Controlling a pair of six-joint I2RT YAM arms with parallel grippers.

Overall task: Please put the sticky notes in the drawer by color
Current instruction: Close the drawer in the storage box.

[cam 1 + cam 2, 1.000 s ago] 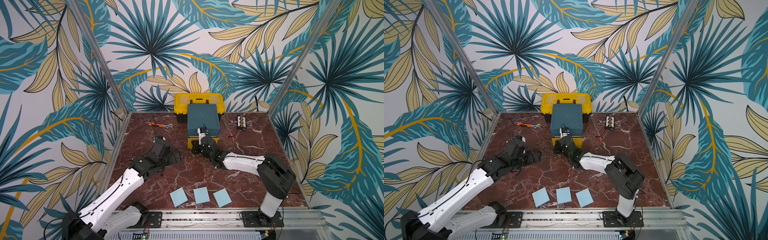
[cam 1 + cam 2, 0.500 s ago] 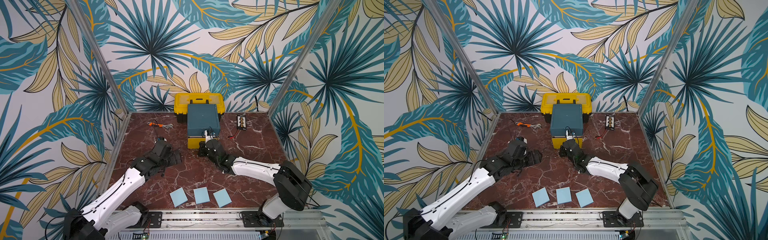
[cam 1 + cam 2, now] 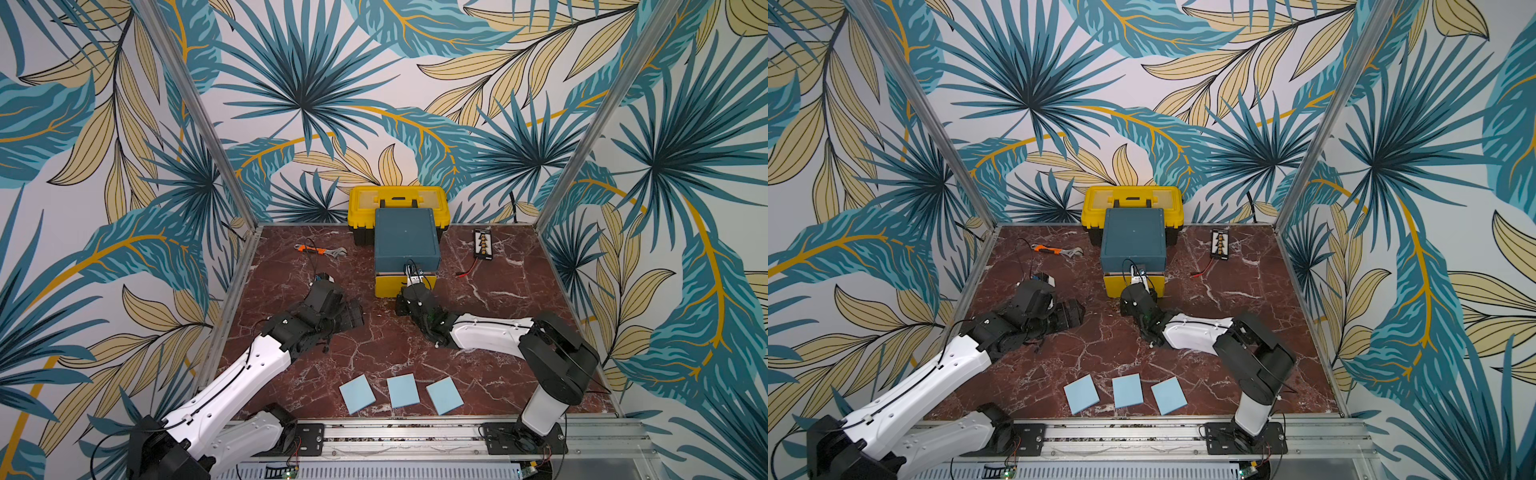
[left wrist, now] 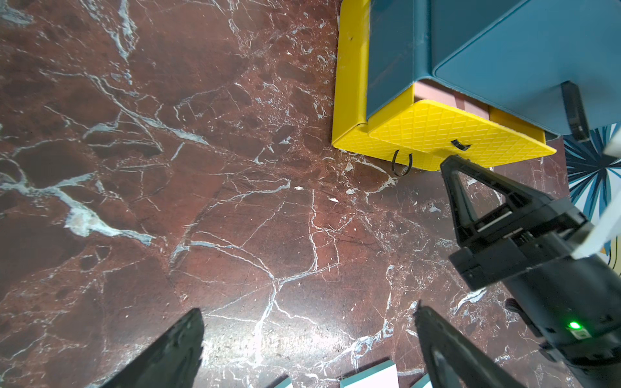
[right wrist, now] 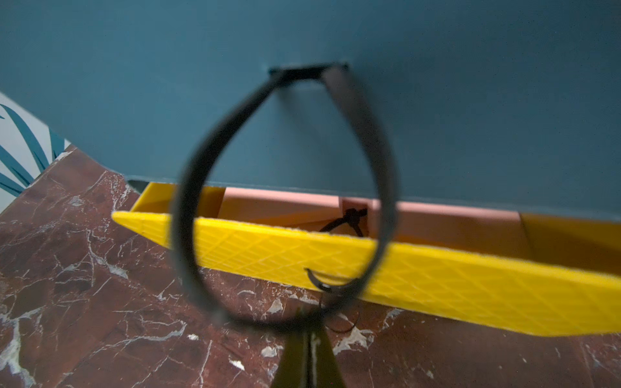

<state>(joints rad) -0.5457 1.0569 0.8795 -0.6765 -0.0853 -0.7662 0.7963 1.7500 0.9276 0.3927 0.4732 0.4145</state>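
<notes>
Right wrist view: right hand [image 5: 307, 349] closed at the drawer [image 5: 437, 275]; left hand [image 4: 307, 307] spread wide.

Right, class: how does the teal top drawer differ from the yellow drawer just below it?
The top drawer is dark teal and plain; the yellow drawer has a criss-cross front. The top drawer sits shut; the yellow drawer is pulled partly out, showing pink sticky notes. The top drawer's loop is a broad strap; the yellow drawer's loop is thin. Both belong to one chest.
</notes>
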